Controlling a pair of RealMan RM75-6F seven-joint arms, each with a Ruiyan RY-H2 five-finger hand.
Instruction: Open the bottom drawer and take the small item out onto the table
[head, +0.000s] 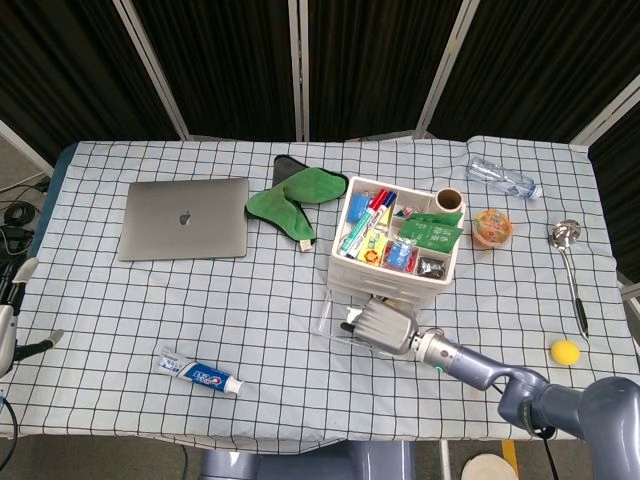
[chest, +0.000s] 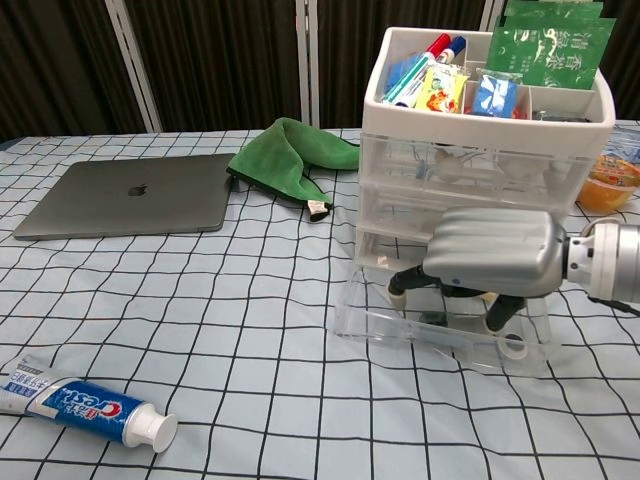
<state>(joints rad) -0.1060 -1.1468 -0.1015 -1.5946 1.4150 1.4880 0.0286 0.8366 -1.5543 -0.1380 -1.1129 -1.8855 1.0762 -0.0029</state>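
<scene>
The white drawer unit (head: 341, 268) (chest: 400, 150) stands at mid table, its top tray full of pens and packets. Its clear bottom drawer (head: 328, 322) (chest: 375, 325) is pulled out toward me. My right hand (head: 385, 327) (chest: 495, 262) hovers over the open drawer with its fingers (chest: 399, 284) pointing down into it, apart. A small dark item (chest: 432, 319) lies on the drawer floor under the hand, and a white ring (chest: 514, 347) sits near the drawer's right front corner. The dark item lies between the fingertips. My left hand (head: 8, 325) hangs at the table's left edge, fingers spread.
A closed laptop (head: 185, 218) and a green cloth (head: 290, 198) lie to the left of the unit. A toothpaste tube (head: 198, 372) is at the front left. To the right are a water bottle (head: 502, 180), a jelly cup (head: 492, 228), a spoon (head: 572, 268) and a yellow ball (head: 565, 351).
</scene>
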